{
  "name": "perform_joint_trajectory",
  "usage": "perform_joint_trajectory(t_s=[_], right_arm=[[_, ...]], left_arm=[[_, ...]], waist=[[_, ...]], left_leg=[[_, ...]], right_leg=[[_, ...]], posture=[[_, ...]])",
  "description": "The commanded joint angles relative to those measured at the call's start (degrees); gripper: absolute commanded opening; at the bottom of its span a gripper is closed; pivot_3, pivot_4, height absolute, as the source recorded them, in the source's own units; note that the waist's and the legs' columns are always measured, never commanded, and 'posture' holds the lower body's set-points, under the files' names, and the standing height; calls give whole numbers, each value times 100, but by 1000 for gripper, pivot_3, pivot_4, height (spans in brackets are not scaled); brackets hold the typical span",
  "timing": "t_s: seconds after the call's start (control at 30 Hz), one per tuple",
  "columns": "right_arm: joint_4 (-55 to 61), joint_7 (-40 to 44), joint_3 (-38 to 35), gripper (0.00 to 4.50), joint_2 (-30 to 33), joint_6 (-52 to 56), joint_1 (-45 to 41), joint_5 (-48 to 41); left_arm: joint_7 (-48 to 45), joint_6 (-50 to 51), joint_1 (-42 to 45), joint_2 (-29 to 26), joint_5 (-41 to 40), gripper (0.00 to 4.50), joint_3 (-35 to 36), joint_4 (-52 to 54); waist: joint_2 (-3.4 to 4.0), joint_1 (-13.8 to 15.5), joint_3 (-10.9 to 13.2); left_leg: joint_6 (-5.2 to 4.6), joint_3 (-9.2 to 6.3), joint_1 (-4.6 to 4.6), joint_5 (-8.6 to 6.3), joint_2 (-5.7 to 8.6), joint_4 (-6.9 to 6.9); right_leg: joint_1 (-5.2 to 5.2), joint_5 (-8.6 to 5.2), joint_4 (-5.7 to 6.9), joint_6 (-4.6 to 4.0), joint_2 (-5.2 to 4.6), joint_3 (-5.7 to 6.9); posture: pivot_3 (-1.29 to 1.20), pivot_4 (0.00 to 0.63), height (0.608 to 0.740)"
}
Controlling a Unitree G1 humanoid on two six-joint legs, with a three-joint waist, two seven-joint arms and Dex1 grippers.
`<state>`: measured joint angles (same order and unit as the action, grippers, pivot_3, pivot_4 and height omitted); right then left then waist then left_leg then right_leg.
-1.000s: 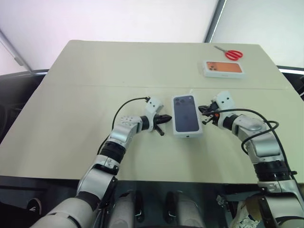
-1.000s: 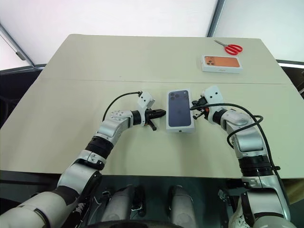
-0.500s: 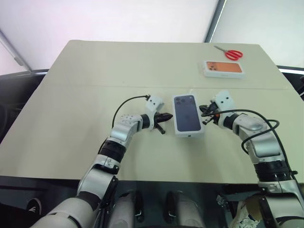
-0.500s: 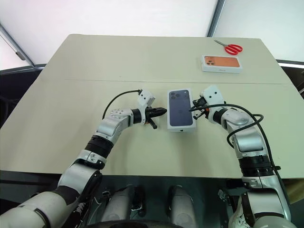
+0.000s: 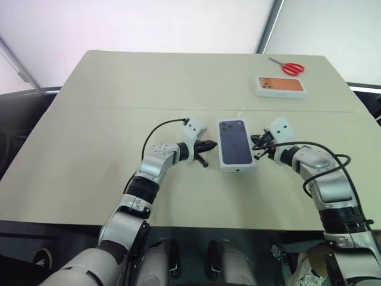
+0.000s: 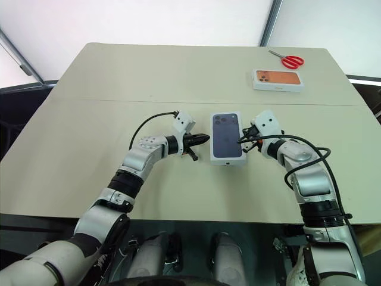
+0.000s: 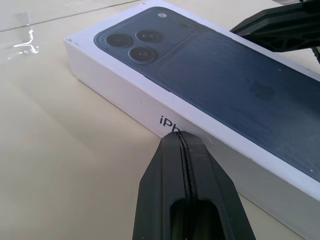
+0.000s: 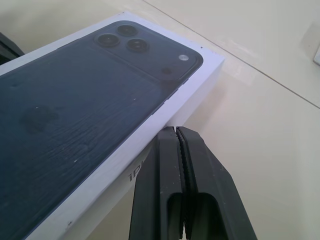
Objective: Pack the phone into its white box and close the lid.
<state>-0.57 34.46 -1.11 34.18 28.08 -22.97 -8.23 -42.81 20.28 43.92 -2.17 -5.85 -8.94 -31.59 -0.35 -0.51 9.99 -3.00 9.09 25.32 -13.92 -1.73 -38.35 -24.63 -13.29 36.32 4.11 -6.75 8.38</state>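
Observation:
The white box [image 5: 236, 143] lies mid-table with its lid [image 7: 200, 75] seated on it. The lid's top carries a dark navy phone picture, and lettering runs along its side. The phone itself is hidden. My left gripper [image 5: 208, 145] is shut, its tip against the box's left long side [image 7: 177, 136]. My right gripper [image 6: 241, 140] is also shut, and its tip meets the right long side near the camera-cluster end [image 8: 175, 131]. Neither gripper holds anything.
A second white box with an orange phone picture [image 5: 281, 86] sits at the far right, with red scissors [image 5: 290, 67] just beyond it. A seam [image 5: 119, 108] crosses the table behind the box. The table's front edge [image 5: 178, 225] is near my arms.
The box has turned slightly and edged a little to the right. Both grippers stay shut at its sides, almost unmoved.

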Motion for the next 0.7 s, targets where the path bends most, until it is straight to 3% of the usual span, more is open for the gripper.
perform_joint_trajectory(t_s=[0.03, 0.3, 0.47, 0.63, 0.7], right_arm=[[316, 64, 117, 70, -136, 34, 35, -73], [194, 95, 238, 70, -62, -94, 4, 168], [-182, -51, -135, 70, -3, -186, -505, 140], [-473, -159, -381, 70, -277, 67, -1009, -214], [-752, -140, -134, 70, -309, -182, -1159, 16]], left_arm=[[-44, -163, 160, 157, -52, 0, -89, 118], [-31, -62, 157, 132, -124, 0, 8, 256], [40, -164, 292, 20, -196, 0, 262, 290], [244, -321, 762, 53, -273, 0, 520, -288], [394, -520, 1061, 180, -290, 0, 624, -770]], waist=[[0, -2, 0], [0, -12, 0], [0, -17, 0], [-1, -5, 0], [-1, 1, -1]], left_leg=[[0, 0, 0, 0, 0, 0], [0, 0, 0, 0, -1, 0], [0, 1, 0, 0, -1, 0], [0, 0, 1, 1, 0, -1], [0, 1, -1, 1, 0, -2]], right_leg=[[0, 0, 0, 0, 0, 0], [0, 0, 1, 0, 1, 0], [-1, 0, 1, 0, 1, 0], [-2, 0, 3, 0, 1, 0], [1, 0, 2, 0, 2, 0]], posture=[[0, 150, 738], [0, 150, 738], [0, 150, 738], [0, 150, 738], [0, 150, 738]])
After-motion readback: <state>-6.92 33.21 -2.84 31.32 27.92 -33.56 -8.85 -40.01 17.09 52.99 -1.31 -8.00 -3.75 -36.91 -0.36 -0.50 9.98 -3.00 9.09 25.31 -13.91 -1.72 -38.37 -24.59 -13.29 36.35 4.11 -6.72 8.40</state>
